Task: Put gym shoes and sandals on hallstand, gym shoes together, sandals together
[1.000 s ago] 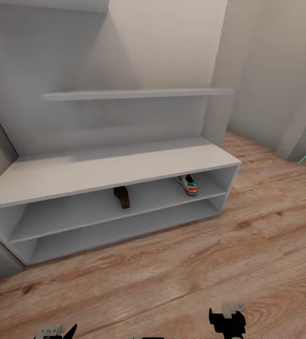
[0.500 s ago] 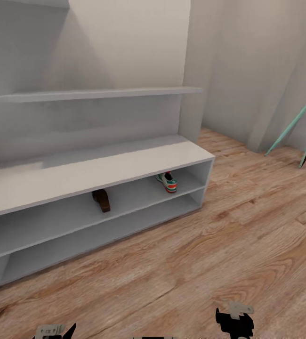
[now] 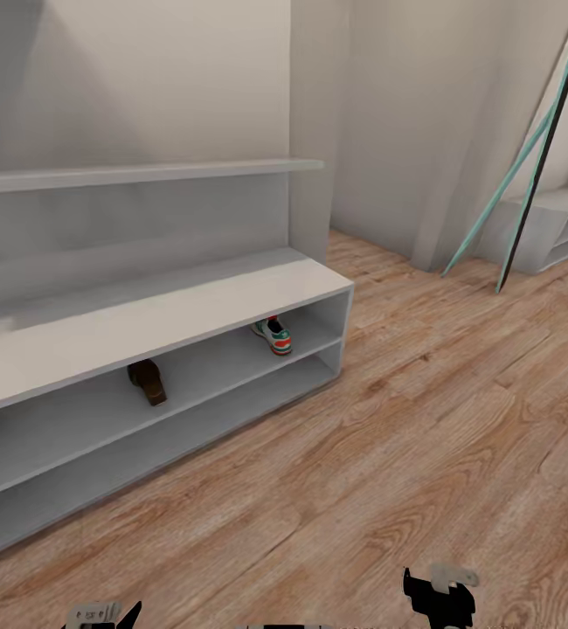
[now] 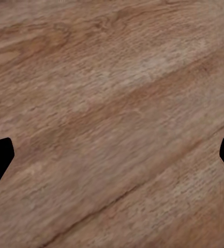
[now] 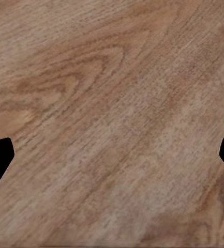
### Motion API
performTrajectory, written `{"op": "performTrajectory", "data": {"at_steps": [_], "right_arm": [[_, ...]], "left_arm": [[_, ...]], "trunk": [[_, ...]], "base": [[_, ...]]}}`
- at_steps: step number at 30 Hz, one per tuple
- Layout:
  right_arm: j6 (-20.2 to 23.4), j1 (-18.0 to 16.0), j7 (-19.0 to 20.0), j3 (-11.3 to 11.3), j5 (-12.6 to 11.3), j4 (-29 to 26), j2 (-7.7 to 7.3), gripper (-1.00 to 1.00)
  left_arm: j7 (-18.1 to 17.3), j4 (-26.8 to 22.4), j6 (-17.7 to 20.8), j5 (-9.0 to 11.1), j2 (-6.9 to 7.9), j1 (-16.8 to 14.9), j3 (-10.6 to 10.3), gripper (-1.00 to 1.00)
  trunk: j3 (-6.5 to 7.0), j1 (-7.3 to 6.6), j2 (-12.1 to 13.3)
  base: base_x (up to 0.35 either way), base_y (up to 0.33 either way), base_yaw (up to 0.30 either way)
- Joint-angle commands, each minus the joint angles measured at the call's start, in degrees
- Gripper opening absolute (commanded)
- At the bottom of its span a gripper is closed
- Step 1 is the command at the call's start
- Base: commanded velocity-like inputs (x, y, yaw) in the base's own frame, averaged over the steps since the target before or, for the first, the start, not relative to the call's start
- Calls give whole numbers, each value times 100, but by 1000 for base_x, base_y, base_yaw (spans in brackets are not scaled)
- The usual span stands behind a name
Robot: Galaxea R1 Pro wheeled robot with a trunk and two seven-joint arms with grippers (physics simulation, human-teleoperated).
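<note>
While I am looking forward and down over the corridor, the corridor floor (image 3: 424,419) is taking up most of what I see: light brown planks with strong grain and knots. Next in size is the hallstand (image 3: 170,306), a wide, low, pale grey unit with a bench top and two long open shelf rows. On its upper row one gym shoe (image 3: 273,335) is sitting near the right end, white with green trim and an orange-red heel, and one brown sandal (image 3: 148,381) is lying further along toward my left, well apart from the shoe. I am seeing neither the second shoe nor the second sandal. Thin teal and dark poles (image 3: 529,175) are leaning against the far wall to the right.

My left gripper (image 4: 112,160) and right gripper (image 5: 112,160) are both hanging over bare wood with their fingers spread wide and nothing between them.

As I judge it, the task is about half done, and the risk lies in the pairing. The shelved shoe and sandal are standing far from each other, which is fine, but if I am setting the missing partners into the gap carelessly, a sandal could end up beside the sneaker. Reaching under the bench top, I could also knock a placed item off the shelf edge onto the floor.
</note>
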Motion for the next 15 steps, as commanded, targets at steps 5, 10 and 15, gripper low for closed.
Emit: {"op": "performTrajectory", "data": {"at_steps": [5,10,15], "right_arm": [[-8,-3,-15,48,-42,1,-2,100],[2,-3,9,49,-33,1,-1,100],[4,-3,24,47,-29,1,-4,100]], "left_arm": [[-56,5,16,40,0,-2,20,100],[12,5,15,39,0,-2,20,100],[156,5,11,30,-3,-2,16,100]], "trunk": [[-5,-1,-2],[-5,-1,-2],[-5,-1,-2]], "base": [[0,0,-294],[0,0,-299],[0,0,-300]]}}
